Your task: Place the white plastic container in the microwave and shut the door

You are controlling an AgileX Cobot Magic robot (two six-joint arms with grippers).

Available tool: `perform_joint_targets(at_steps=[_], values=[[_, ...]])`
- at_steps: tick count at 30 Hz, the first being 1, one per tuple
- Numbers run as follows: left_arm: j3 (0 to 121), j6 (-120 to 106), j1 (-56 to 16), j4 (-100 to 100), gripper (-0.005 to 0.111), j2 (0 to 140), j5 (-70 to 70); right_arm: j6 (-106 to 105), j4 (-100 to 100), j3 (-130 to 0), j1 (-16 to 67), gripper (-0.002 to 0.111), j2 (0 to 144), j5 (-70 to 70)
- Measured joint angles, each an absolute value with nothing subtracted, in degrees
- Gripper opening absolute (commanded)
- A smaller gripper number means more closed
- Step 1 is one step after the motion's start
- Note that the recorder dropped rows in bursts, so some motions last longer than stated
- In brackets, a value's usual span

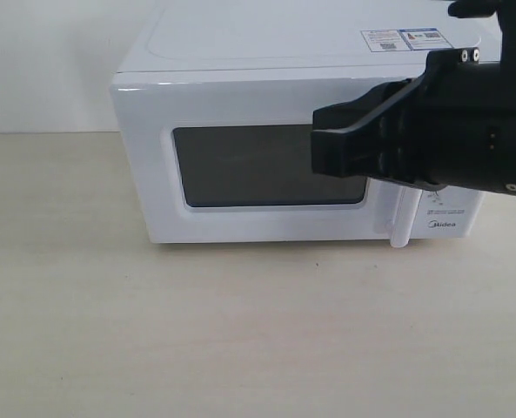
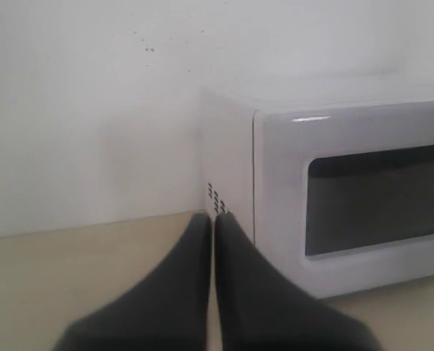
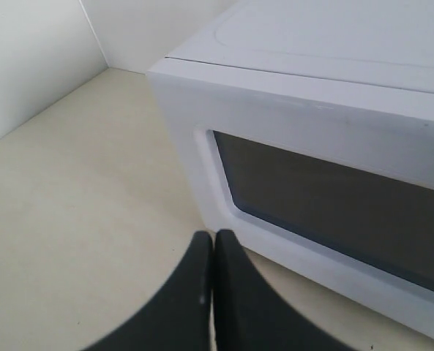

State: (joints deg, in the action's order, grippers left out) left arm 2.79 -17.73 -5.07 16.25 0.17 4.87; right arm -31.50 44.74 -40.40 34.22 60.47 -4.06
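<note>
The white microwave (image 1: 240,52) stands at the back of the table with its door (image 1: 266,226) shut; the dark window fills the door's middle. The vertical white bar handle (image 1: 402,218) is partly hidden behind my right arm. My right gripper (image 1: 320,148) hangs in front of the door's right part, shut with nothing between its fingers; the right wrist view shows it (image 3: 214,238) above the table near the door (image 3: 290,131). My left gripper (image 2: 214,218) is shut and empty, off the microwave's (image 2: 231,161) left side. The white plastic container is out of view.
The beige tabletop (image 1: 197,331) spreads in front of the microwave. A white wall (image 1: 40,61) stands behind it. A sticker (image 1: 405,39) lies on the microwave's top. The Midea control panel (image 1: 445,225) shows below my right arm.
</note>
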Motion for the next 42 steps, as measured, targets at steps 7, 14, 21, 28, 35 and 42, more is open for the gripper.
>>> perform_joint_targets(at_steps=[7,14,21,28,35,42], values=[[0.2,-0.6,-3.3,0.3,0.004,0.2,8.4,-31.5,44.7,-40.4,34.2,0.000,60.5,-4.1],[0.2,0.8,-2.7,-2.1,0.004,0.2,14.7,-31.5,44.7,-40.4,34.2,0.000,60.5,-4.1],[0.2,1.1,1.2,-2.7,0.004,0.2,15.9,-31.5,44.7,-40.4,34.2,0.000,60.5,-4.1],[0.2,2.0,5.2,-2.7,0.004,0.2,16.2,-31.5,44.7,-40.4,34.2,0.000,60.5,-4.1],[0.2,2.4,6.7,-2.7,0.004,0.2,16.9,-31.5,44.7,-40.4,34.2,0.000,60.5,-4.1],[0.2,2.4,6.7,-2.7,0.004,0.2,17.2,-31.5,44.7,-40.4,34.2,0.000,60.5,-4.1]])
